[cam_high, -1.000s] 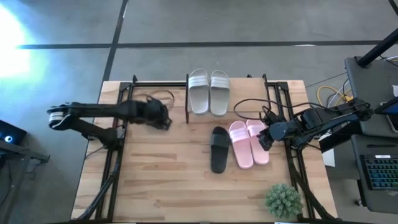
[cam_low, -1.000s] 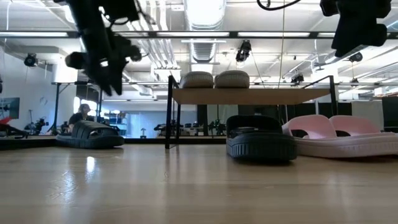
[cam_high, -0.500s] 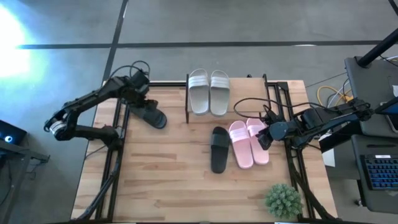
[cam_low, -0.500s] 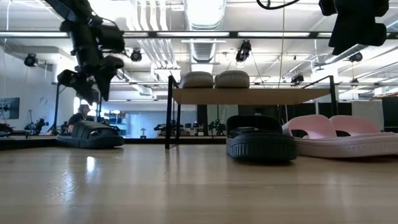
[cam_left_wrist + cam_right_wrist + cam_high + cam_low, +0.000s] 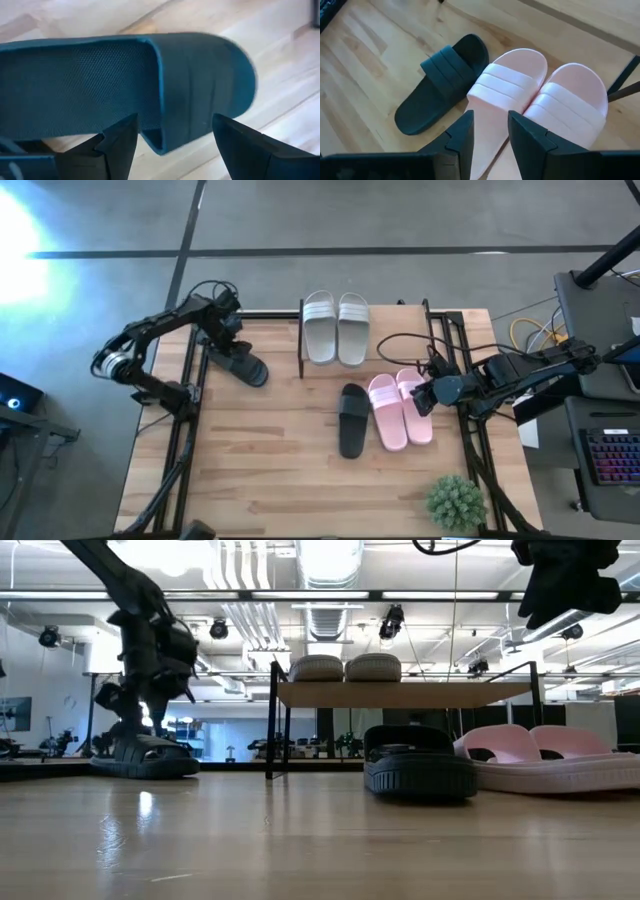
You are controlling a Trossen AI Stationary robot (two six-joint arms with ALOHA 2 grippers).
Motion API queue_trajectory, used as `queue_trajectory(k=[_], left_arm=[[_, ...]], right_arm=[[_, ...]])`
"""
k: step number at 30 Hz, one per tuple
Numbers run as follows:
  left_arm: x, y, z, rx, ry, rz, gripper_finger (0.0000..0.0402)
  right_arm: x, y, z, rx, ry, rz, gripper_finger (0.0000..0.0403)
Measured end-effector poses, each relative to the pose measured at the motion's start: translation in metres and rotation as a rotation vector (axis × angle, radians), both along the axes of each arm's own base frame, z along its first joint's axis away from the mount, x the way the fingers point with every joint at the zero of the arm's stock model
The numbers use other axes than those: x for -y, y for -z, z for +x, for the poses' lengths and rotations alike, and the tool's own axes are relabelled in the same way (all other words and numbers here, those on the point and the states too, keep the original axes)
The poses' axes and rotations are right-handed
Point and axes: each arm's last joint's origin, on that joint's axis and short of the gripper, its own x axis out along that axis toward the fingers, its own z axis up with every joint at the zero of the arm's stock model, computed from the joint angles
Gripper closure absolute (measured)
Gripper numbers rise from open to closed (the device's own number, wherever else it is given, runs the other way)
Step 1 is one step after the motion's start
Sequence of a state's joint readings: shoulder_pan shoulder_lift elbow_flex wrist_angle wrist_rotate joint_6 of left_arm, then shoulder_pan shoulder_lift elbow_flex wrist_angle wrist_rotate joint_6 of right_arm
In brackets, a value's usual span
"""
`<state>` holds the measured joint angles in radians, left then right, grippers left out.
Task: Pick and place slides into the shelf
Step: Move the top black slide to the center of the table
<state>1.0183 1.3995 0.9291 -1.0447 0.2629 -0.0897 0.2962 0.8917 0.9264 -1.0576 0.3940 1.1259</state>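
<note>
Shelf [image 5: 300, 345]: pale grey pair [image 5: 336, 327] on top; rest outstanding.
Surface [image 5: 270, 470]: pink pair [image 5: 400, 408], black slide [image 5: 352, 418] beside shelf.
Left gripper [image 5: 222, 335]: jaws spread over second black slide [image 5: 240, 365], left of shelf.
Right gripper [image 5: 421, 399]: jaws part-open, empty, above pink pair.

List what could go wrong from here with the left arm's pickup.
The left gripper, open, straddles only the strap edge of the black slide at the table's left; a shallow bite may slip. The shelf already carries the grey pair, and its frame post may catch a dangling slide.
</note>
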Motion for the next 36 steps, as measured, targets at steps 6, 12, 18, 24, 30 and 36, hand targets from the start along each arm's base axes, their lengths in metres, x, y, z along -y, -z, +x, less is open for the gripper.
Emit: queue_trajectory(k=[6,12,18,24,30,36], left_arm=[[-0.007,0.022,0.006,0.065,0.078,-0.147,0.0162],[-0.009,0.034,0.014,0.22,0.12,-0.28,0.0167],[-0.008,0.031,0.014,0.234,0.149,-0.259,0.026],[-0.001,0.02,0.016,0.254,0.179,-0.222,0.039],[0.034,-0.012,0.027,0.296,0.323,-0.139,0.0397],[0.097,-0.045,0.03,0.222,0.64,-0.019,0.04]], right_arm=[[0.0,0.0,0.0,0.006,0.021,0.015,0.0291],[0.0,0.0,0.0,0.006,0.021,0.015,0.0291],[0.0,0.0,0.0,0.005,0.022,0.012,0.0291],[0.001,0.0,-0.001,0.0,0.028,-0.018,0.0291],[0.001,0.0,-0.001,-0.005,0.014,-0.028,0.0291],[0.001,0.001,-0.001,-0.016,-0.009,-0.046,0.0291]])
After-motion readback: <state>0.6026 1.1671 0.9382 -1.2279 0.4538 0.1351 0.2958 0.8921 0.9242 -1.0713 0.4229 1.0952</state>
